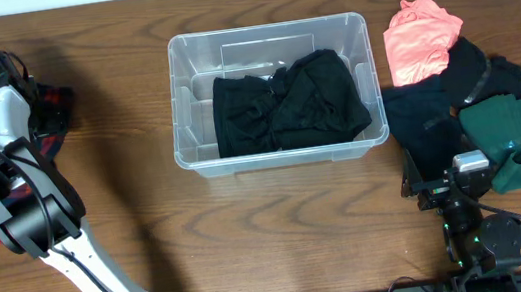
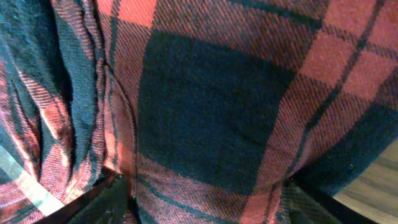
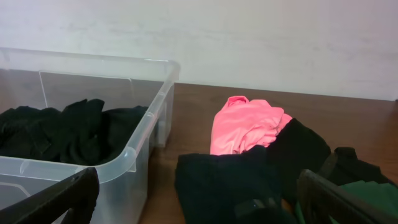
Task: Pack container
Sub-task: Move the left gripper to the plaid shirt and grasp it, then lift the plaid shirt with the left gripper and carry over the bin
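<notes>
Container [image 1: 186,115]: clear plastic bin, upright on the wooden table [image 1: 282,234], mid-table toward the far edge. A heap of black clothing [image 1: 290,102] lies inside and covers most of its floor. A strip along the wall on the left arm's side is bare.

Left of the container, well apart: red-and-black plaid cloth [image 1: 57,97], bunched on the table. The left gripper [image 1: 43,116] is down on it. In the wrist view, plaid fills nearly the whole frame. The left fingers [image 2: 102,202] show only at the bottom corners, far apart, with a swell of cloth between them. Cannot tell whether the jaws pinch the cloth or only straddle it.

Right of the container, near its wall: a pile of garments.
- Pink piece [image 1: 420,36], farthest back.
- Black pieces [image 1: 437,108], middle, closest to the container.
- Green piece [image 1: 507,139], outermost.

The right gripper [image 3: 198,202] is raised at the near side of that pile, pointing toward the container's right wall and the pink piece. Its fingers [image 3: 59,202] are spread fully, with nothing between them.
</notes>
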You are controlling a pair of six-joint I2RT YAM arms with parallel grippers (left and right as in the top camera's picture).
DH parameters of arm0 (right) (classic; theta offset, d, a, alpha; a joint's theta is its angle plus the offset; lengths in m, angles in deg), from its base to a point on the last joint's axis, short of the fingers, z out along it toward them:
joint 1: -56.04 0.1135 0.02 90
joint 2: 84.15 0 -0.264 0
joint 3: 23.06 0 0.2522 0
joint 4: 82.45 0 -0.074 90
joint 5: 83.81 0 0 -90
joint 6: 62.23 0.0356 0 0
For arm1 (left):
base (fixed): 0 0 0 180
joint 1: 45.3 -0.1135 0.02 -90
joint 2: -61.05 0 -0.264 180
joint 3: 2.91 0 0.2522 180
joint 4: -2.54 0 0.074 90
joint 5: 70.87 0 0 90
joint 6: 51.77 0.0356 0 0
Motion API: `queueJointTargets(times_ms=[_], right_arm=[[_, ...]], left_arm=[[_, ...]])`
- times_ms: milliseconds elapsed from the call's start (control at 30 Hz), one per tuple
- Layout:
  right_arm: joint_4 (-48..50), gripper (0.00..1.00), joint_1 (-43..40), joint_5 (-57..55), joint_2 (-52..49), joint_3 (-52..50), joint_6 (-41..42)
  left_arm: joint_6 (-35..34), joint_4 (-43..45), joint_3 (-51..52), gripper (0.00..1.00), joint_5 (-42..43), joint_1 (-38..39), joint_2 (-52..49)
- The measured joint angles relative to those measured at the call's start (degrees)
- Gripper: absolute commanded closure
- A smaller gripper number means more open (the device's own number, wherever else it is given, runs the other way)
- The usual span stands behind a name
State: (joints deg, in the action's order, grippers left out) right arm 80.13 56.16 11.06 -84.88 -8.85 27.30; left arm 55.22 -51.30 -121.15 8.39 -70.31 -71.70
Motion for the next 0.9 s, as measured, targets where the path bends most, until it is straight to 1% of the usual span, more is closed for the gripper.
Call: queueJointTargets(times_ms=[67,167,200,233,267,300,333,900], right_arm=[[0.0,0.01,0.0,-0.02,0.0,0.0,0.0],[0.0,0.01,0.0,-0.02,0.0,0.0,0.0],[0.02,0.01,0.0,-0.02,0.0,0.0,0.0],[0.0,0.01,0.0,-0.02,0.0,0.0,-0.02],[0.0,0.01,0.0,-0.02,0.0,0.0,0.0],[0.02,0.01,0.0,-0.02,0.0,0.0,0.0],[0.02,0.01,0.0,-0.02,0.0,0.0,0.0],[0.0,0.01,0.0,0.0,0.0,0.02,0.0]], left_arm=[[0.0,0.02,0.0,0.22,0.0,0.0,0.0],[-0.09,0.07,0.0,0.33,0.17,0.0,-0.02],[-0.09,0.09,0.02,0.38,0.31,0.0,-0.02],[-0.15,0.13,0.07,0.46,0.48,0.11,-0.04],[-0.31,0.17,0.11,0.59,0.74,0.2,-0.09],[-0.22,0.24,0.13,0.78,0.92,0.28,-0.2],[-0.28,0.37,0.15,0.94,1.01,0.31,-0.26],[-0.48,-0.79,0.22,0.94,1.38,0.35,0.39]])
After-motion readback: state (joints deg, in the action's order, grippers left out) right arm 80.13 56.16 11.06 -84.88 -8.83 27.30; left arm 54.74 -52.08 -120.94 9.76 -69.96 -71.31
